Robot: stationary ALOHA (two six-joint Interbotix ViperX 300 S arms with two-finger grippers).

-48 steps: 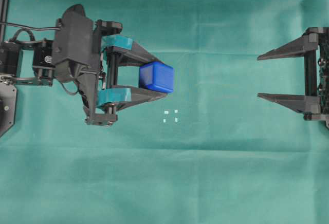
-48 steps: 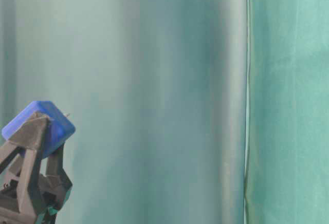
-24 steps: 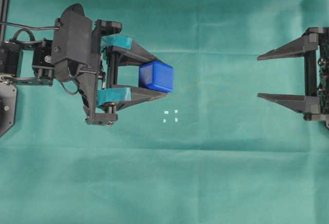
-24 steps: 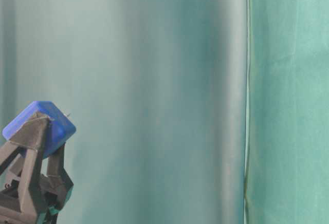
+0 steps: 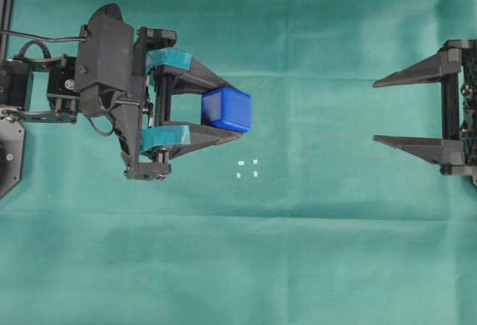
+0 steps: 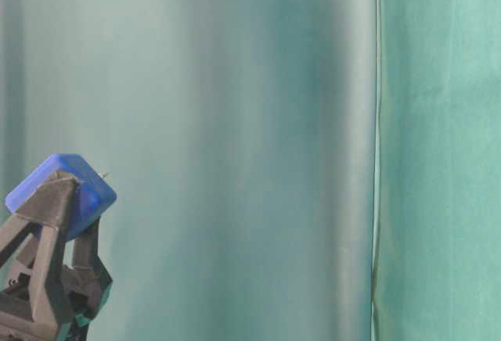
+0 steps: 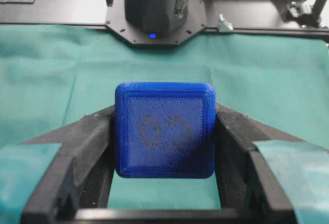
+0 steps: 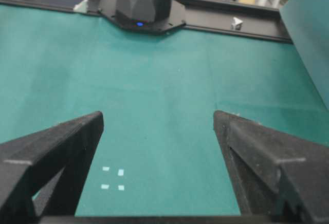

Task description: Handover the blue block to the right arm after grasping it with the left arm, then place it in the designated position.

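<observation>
The blue block (image 5: 226,110) is clamped between the teal-banded fingers of my left gripper (image 5: 232,112) and held up off the green cloth. The table-level view shows the blue block (image 6: 69,192) raised at the left edge. In the left wrist view the block (image 7: 165,130) fills the gap, its dark 8-like mark facing the camera. My right gripper (image 5: 376,112) stands open and empty at the far right, its all-black fingers (image 8: 61,147) wide apart. The designated position (image 5: 247,168), small white marks in a square, lies on the cloth below and right of the block.
Green cloth (image 5: 298,250) covers the whole table. The opposite arm's black base (image 7: 154,8) and a black frame rail sit at the far table edge. A green curtain (image 6: 235,122) hangs behind in the table-level view.
The left gripper has stayed still with the block. The right arm has not moved.
</observation>
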